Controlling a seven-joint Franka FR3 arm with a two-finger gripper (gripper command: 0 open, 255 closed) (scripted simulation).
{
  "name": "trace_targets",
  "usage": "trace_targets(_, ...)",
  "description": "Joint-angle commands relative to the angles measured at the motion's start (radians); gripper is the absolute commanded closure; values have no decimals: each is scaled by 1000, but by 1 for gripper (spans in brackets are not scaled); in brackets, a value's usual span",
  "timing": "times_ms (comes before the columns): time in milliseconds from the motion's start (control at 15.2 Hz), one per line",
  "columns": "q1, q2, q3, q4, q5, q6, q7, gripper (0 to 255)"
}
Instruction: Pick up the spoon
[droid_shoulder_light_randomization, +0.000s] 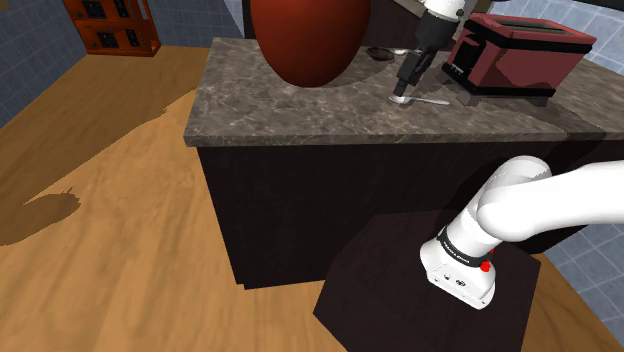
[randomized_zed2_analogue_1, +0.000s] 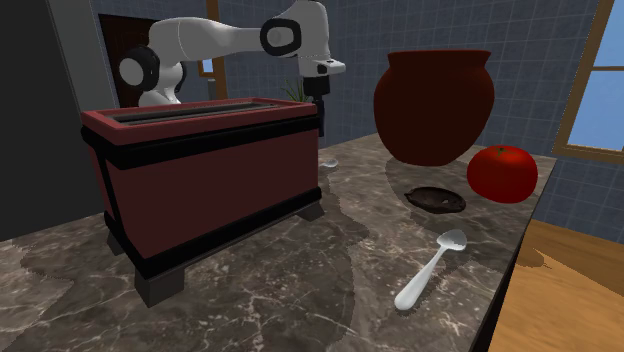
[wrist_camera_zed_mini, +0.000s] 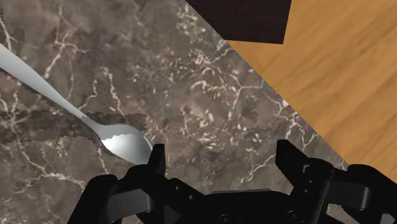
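A grey metal spoon (droid_shoulder_light_randomization: 425, 101) lies on the dark marble counter (droid_shoulder_light_randomization: 290, 110), close to the red toaster's front corner. In the wrist view its bowl (wrist_camera_zed_mini: 124, 141) rests just outside one black finger (wrist_camera_zed_mini: 156, 163), and its handle runs away from the hand. My gripper (wrist_camera_zed_mini: 222, 167) is open, low over the counter, with bare marble between the fingers. The shoulder view puts the gripper (droid_shoulder_light_randomization: 404, 90) right above the spoon's bowl end. Seen from across the counter, the gripper (randomized_zed2_analogue_1: 322, 118) hangs behind the toaster's corner, with the spoon's bowl (randomized_zed2_analogue_1: 328, 160) below it.
The red toaster (droid_shoulder_light_randomization: 510, 55) stands close beside the gripper, and a big red-brown pot (droid_shoulder_light_randomization: 305, 40) stands on its other side. A second spoon (randomized_zed2_analogue_1: 430, 268), a dark dish (randomized_zed2_analogue_1: 436, 199) and a tomato (randomized_zed2_analogue_1: 503, 172) lie at the counter's far end. The counter edge drops to a wooden floor (wrist_camera_zed_mini: 343, 70).
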Motion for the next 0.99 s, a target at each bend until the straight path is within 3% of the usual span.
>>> trace_targets(0,0,0,0,0,0,0,0,0)
trace_targets(396,29,32,-105,5,-205,-73,-352,0)
trace_targets(792,56,105,-203,38,-424,-70,-702,0)
trace_targets(924,55,103,-205,23,-426,-58,-699,0)
